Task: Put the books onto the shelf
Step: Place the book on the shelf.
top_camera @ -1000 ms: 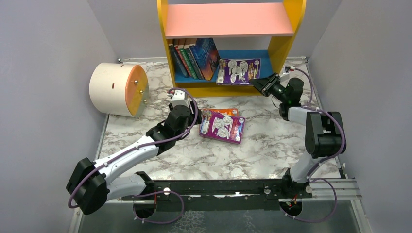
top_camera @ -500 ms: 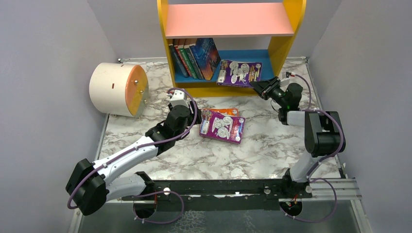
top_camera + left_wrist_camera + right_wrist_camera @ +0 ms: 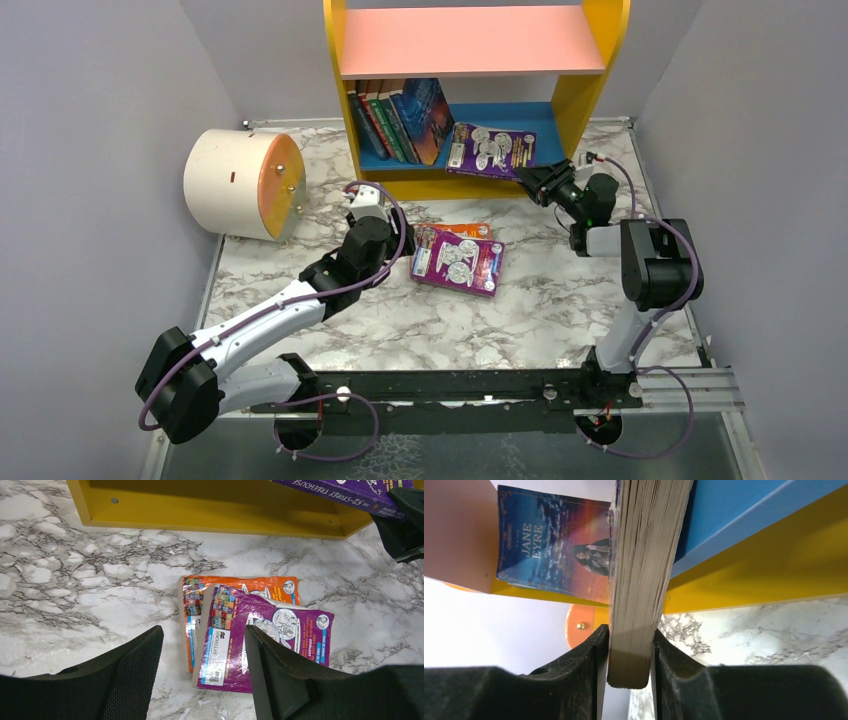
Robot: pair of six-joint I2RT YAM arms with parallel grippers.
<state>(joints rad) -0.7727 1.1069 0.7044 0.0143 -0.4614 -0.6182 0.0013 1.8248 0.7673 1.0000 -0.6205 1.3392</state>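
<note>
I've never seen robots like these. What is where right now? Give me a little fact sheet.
Shelved: leaning books at the left of the shelf, lower level
Right arm: right gripper shut on a purple book, held partly inside that level
Left arm: left gripper open, empty, over the table
Waiting: second purple book lying on an orange book
Nearby: cream cylinder

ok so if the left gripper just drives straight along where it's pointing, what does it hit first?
Probably the loose purple book, stacked on the orange book; it lies dead ahead of the open left gripper in its wrist view. Depth is unclear.
</note>
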